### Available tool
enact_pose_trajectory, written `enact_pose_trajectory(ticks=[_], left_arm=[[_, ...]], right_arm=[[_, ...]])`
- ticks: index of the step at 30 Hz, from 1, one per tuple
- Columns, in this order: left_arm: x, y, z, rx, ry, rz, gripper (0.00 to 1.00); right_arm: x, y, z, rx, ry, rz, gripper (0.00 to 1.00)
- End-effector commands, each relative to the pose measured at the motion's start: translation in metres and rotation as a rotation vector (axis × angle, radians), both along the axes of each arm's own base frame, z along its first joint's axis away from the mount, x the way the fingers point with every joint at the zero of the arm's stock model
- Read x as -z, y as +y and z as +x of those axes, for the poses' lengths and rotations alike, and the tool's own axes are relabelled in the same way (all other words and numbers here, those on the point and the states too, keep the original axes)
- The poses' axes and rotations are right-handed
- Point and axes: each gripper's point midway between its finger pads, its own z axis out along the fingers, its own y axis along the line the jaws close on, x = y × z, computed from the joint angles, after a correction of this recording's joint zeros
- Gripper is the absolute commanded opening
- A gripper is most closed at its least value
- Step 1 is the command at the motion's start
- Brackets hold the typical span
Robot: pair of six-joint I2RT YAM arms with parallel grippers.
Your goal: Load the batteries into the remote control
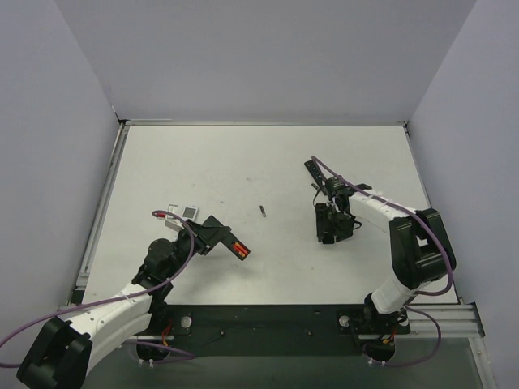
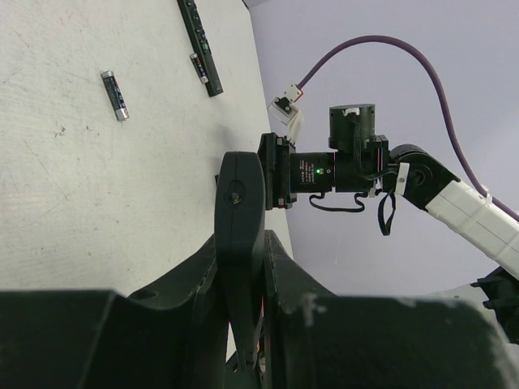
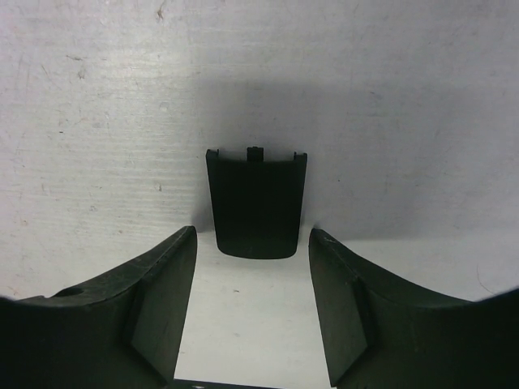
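My left gripper [image 1: 224,239] is shut on a black remote body [image 1: 236,248] with red cells showing at its outer end. In the left wrist view this remote [image 2: 240,219] stands edge-on between the jaws of the left gripper [image 2: 243,271]. A dark grey battery [image 1: 263,211] lies loose mid-table and also shows in the left wrist view [image 2: 114,95]. My right gripper [image 1: 331,233] is open and empty, pointing down at the table. In the right wrist view a black battery cover [image 3: 256,203] lies flat just beyond the open right gripper [image 3: 253,271].
A long slim black remote [image 1: 315,174] lies at the back right, near the right arm. In the left wrist view it [image 2: 200,44] has a small cell [image 2: 195,66] beside it. A small white device with a grey screen lies by the left arm.
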Motion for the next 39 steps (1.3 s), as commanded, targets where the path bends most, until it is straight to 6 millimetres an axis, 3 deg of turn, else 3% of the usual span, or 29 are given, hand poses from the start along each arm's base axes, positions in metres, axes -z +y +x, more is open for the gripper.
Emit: enact_pose_trajectory(ticks=[1,8,14,19,21,28,32,35,39], left_arm=[[0.005,0.003,-0.004,0.0,-0.003,-0.008,0.0],[0.006,0.003,-0.004,0.002,0.002,-0.009,0.0],[0.006,0.002,-0.003,0.003,0.005,-0.011,0.0],[0.005,-0.001,-0.001,0.012,0.007,-0.012,0.0],[0.005,-0.003,-0.001,0.022,0.012,-0.008,0.0],[0.003,-0.01,0.003,0.046,0.005,-0.009,0.0],[0.002,-0.013,0.005,0.054,0.004,-0.01,0.0],[-0.003,-0.015,0.006,0.057,-0.01,-0.014,0.0],[-0.003,-0.014,0.007,0.048,-0.014,-0.007,0.0]], right_arm=[[0.001,-0.001,-0.004,0.012,0.045,-0.004,0.52],[0.004,0.002,-0.007,-0.005,0.063,0.001,0.35],[-0.004,0.023,-0.009,-0.116,0.033,0.027,0.19],[-0.033,0.066,-0.009,-0.297,-0.073,0.08,0.14],[-0.058,0.088,-0.006,-0.367,-0.137,0.147,0.14],[-0.131,0.161,-0.024,-0.641,-0.312,0.242,0.14],[-0.151,0.197,-0.045,-0.753,-0.335,0.282,0.14],[-0.153,0.211,-0.052,-0.791,-0.319,0.278,0.14],[-0.14,0.212,-0.047,-0.77,-0.308,0.218,0.14]])
